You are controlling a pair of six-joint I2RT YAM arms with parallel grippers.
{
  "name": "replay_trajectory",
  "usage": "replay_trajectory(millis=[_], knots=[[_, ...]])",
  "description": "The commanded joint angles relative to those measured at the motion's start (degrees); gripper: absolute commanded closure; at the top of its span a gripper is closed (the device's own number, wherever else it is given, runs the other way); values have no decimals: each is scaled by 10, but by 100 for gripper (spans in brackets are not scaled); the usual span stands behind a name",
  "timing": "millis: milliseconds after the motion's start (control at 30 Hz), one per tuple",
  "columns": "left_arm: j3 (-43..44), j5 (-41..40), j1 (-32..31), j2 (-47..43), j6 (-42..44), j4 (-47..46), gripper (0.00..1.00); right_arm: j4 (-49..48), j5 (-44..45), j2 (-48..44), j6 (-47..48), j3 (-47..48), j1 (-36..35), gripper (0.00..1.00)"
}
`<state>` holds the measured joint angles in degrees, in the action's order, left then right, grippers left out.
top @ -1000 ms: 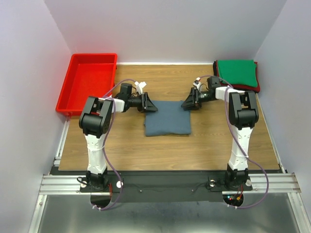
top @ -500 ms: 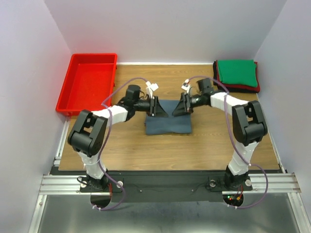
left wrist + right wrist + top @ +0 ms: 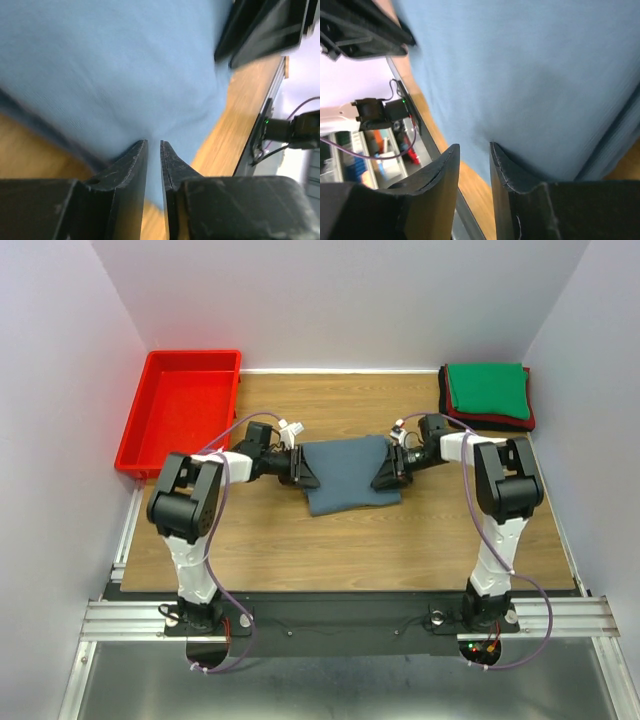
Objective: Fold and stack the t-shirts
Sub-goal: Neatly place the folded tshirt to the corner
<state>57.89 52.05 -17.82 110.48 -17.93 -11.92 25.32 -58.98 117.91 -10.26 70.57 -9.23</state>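
The slate blue-grey t-shirt (image 3: 345,472), folded to a small rectangle, sits at the middle of the table between my two grippers. My left gripper (image 3: 308,472) is at its left edge and my right gripper (image 3: 383,476) at its right edge. In the left wrist view the left gripper (image 3: 154,142) has narrow jaws with the blue cloth (image 3: 125,65) lying smooth beneath them. In the right wrist view the right gripper (image 3: 474,145) touches the blue cloth (image 3: 530,75) at its tips with a wider gap. A folded green t-shirt (image 3: 487,388) tops a stack at the back right, with red and dark layers beneath.
A red plastic tray (image 3: 190,356) stands at the back left corner, nothing in it. The wooden table (image 3: 330,540) shows bare board in front of the shirt. White walls close in the left, back and right sides.
Both grippers have stayed at the shirt's left and right edges and narrowed onto the cloth. The shirt's shape has changed: it now looks wider at the top and slightly skewed.
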Motion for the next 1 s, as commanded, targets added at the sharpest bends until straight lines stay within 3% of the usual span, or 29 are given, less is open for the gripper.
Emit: replay_trajectory(millis=[0,167,367,533,667,833,967], knots=[[-11,43,-20,-118,76,35,71,21,-25,-85,12,17,-6,63],[-53,61,-60,-149,32,8,69,18,-39,-130,-4,-38,-48,62],[-90,25,-80,-72,-18,-60,69,16,5,-51,48,-68,-50,61],[-65,-35,-30,-1,41,4,67,17,52,-11,77,-70,4,62],[-48,-56,8,5,100,60,68,29,68,-20,97,-78,32,62],[-53,-20,9,-46,129,90,67,84,27,-80,138,-68,32,60],[-17,-21,-31,-159,198,141,58,94,-26,-153,109,-52,49,53]])
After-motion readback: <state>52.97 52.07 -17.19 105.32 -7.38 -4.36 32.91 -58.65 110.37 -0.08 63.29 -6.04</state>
